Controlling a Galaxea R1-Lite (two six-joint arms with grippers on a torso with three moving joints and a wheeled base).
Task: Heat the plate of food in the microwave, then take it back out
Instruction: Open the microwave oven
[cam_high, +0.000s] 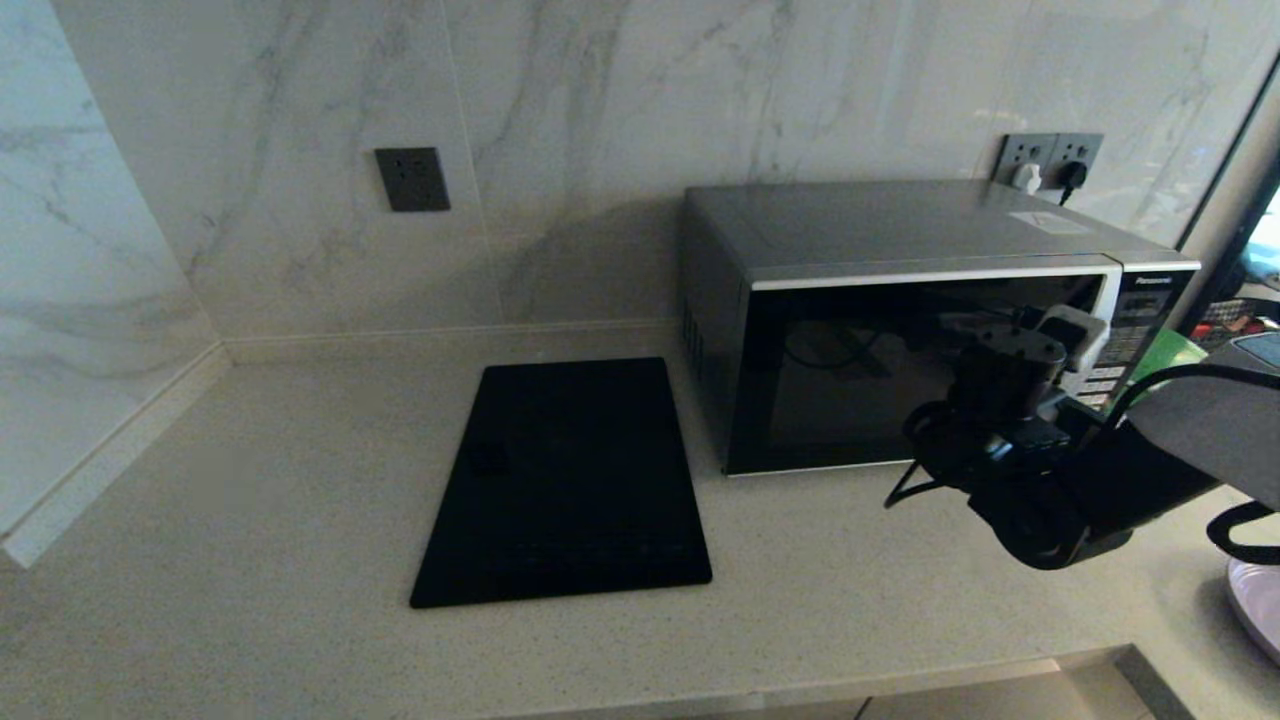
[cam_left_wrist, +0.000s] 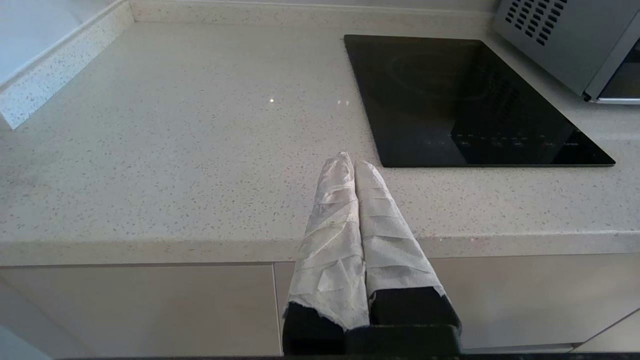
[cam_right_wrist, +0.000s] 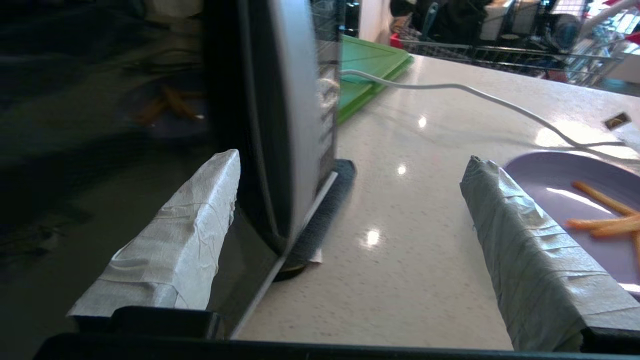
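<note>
cooktop (cam_high: 565, 485) left of microwave (cam_high: 900, 320), plate of food (cam_right_wrist: 575, 210) right

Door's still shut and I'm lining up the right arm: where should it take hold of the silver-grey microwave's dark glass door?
Grip the door's curved silver handle band at its button-panel edge, coming from the front; the open right gripper already straddles that raised band.

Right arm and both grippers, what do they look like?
The right arm is black and bulky at the wrist, grey further up, with black cables looping beside it. The right gripper has two long tapering fingers wrapped in creased whitish-grey tape on a black base. The left gripper has the same tape-wrapped fingers.
</note>
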